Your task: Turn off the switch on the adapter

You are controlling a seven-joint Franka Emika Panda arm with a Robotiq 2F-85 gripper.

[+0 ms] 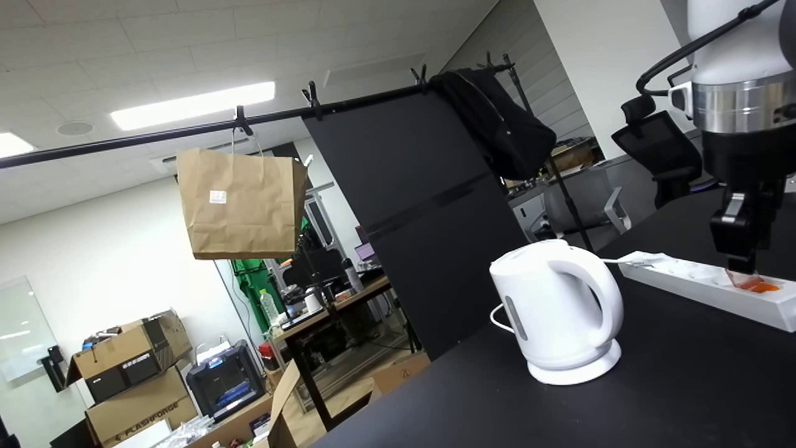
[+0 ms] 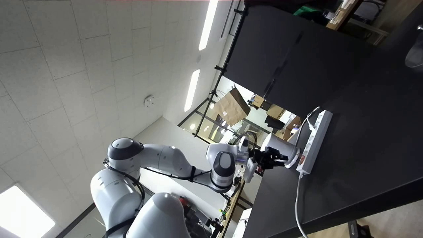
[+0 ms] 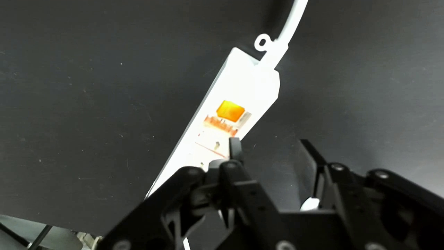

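Observation:
The adapter, a long white power strip, lies on the black table in both exterior views. Its end with the cord shows in the wrist view. An orange switch sits near that end and looks bright; a reddish strip lies beside it. The switch also shows in an exterior view. My gripper is open with nothing between its fingers. One finger overlaps the adapter's edge in the wrist view. My gripper is above the adapter near the switch; an exterior view shows a gap.
A white kettle stands beside the adapter, also in an exterior view. A white plug sits in the adapter's far end. The adapter's cord runs over the table edge. A black backdrop hangs behind.

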